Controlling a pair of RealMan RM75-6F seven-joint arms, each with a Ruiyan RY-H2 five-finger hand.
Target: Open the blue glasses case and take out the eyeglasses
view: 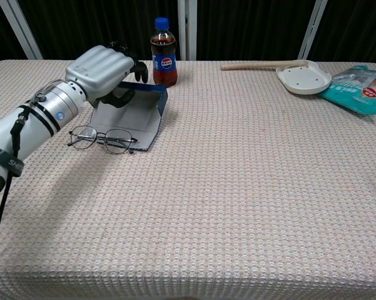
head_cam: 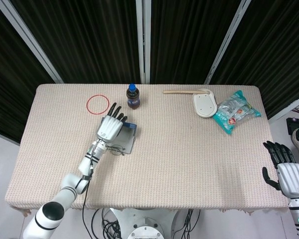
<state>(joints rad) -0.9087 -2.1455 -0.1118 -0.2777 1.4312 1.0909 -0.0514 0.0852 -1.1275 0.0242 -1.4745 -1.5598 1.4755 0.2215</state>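
Your left hand point(view: 103, 67) holds the open blue glasses case point(view: 132, 115), fingers curled around its back edge. The eyeglasses point(view: 102, 139) lie on the table point(view: 250, 187), at the case's near edge. Your right hand point(head_cam: 287, 172) waits at the right edge, fingers apart.

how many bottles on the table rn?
1. A cola bottle with a blue cap stands upright at the far edge of the table, just beyond the open blue glasses case. No other bottle shows in either view.
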